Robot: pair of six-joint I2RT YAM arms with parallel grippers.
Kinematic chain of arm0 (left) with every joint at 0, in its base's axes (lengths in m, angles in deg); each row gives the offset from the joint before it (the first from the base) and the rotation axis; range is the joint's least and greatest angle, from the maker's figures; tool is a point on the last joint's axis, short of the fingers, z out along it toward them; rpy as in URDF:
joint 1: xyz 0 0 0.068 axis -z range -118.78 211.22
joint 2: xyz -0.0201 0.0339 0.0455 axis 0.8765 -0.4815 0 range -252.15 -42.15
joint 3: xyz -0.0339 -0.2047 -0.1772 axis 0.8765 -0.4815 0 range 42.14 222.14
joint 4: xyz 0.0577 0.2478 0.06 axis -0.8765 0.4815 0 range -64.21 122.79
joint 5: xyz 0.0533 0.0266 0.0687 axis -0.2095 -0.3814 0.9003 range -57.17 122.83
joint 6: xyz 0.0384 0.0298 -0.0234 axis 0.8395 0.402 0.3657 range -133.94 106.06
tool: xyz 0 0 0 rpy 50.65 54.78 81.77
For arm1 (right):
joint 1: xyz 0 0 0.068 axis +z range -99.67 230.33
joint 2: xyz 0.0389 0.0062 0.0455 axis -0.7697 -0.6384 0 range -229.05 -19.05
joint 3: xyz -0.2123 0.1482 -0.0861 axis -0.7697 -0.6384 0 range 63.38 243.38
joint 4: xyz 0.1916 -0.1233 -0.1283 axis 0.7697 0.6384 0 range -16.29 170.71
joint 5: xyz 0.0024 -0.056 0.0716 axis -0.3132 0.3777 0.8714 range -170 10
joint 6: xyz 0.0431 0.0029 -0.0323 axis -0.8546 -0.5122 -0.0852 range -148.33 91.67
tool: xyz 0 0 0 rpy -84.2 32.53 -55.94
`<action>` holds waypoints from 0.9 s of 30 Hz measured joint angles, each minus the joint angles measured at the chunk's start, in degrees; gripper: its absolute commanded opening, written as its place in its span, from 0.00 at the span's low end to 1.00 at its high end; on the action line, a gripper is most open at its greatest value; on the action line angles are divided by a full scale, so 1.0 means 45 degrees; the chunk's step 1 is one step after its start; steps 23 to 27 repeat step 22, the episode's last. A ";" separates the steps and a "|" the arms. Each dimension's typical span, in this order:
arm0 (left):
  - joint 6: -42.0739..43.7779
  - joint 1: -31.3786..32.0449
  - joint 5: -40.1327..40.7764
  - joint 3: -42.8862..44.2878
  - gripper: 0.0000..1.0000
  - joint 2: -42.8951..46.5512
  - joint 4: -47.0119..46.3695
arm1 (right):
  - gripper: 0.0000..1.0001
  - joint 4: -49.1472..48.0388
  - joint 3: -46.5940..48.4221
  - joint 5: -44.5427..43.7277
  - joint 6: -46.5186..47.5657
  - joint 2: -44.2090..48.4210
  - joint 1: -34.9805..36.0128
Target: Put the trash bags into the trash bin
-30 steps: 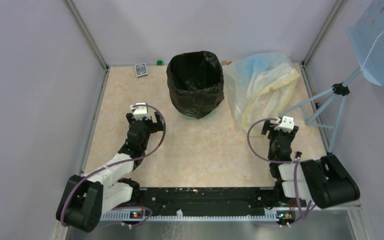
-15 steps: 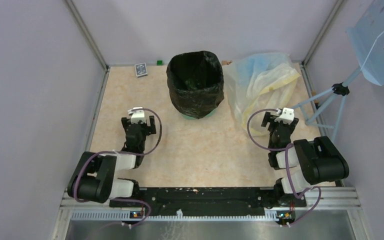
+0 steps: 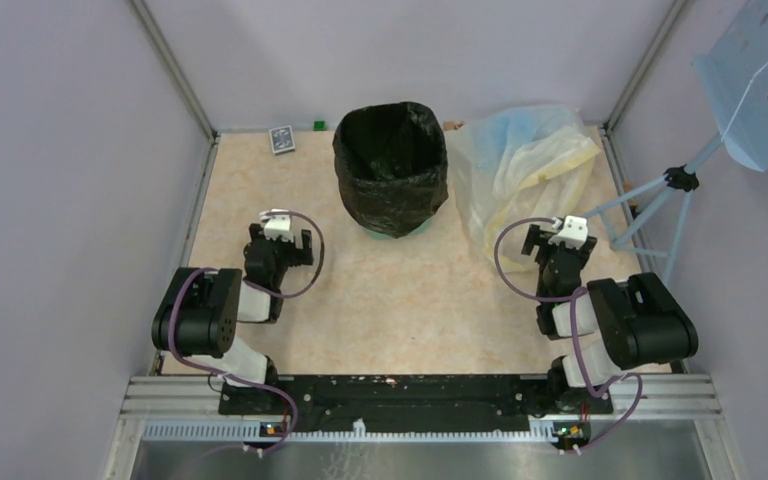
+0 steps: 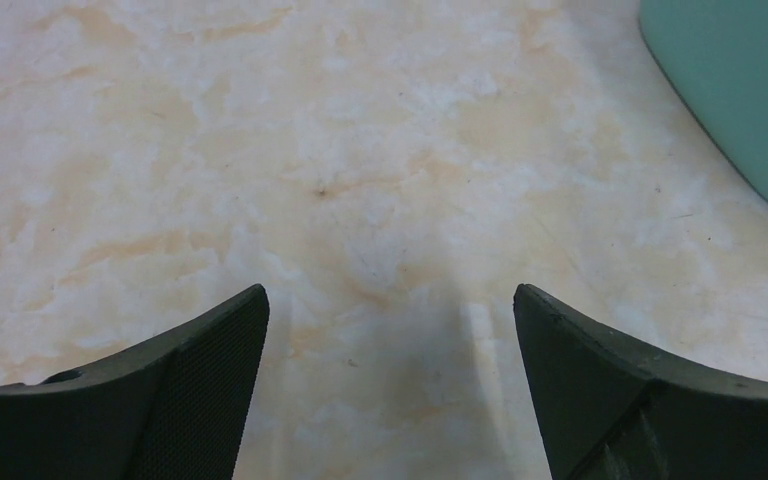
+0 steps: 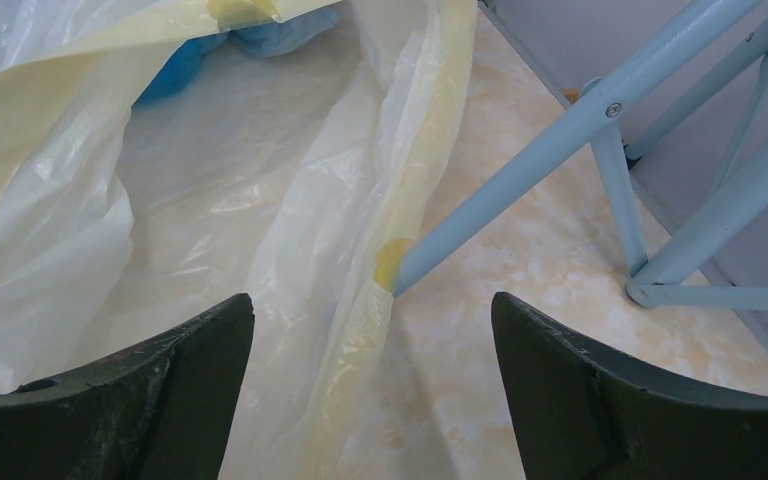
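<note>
Over the last second both arms have been moved. The left arm has been folded furthest, its elbow now raised beside the left gripper [image 3: 280, 246], while the right arm was folded sooner and has hardly been shifted since. The left gripper is seen with its jaws spread wide and nothing between them; only bare table [image 4: 360, 180] lies below, with a corner of the mint-green bin [image 4: 750, 90] off to one side, well apart. The right gripper [image 3: 557, 250] is likewise held wide open and empty, pointed at the pale plastic heap [image 5: 90, 200] and a leg of the blue stand [image 5: 560, 130], with no grip taken on either. The black bag [image 3: 392, 160] has not been disturbed: it is seated in the bin at the far middle of the table, its mouth open and its edge folded down over the rim, so that only the bin's base is left showing. The bag may therefore be judged as placed.
</note>
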 measured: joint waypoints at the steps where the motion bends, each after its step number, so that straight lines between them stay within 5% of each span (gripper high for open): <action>1: 0.0010 0.0000 -0.0058 0.0005 0.95 0.0000 -0.0063 | 0.88 0.0000 0.0000 -0.0005 0.0000 0.0000 0.0000; 27: 0.0015 0.0000 -0.0121 0.0092 0.99 -0.0005 -0.0194 | 0.89 0.0005 0.0000 0.0029 -0.0005 0.0000 0.0000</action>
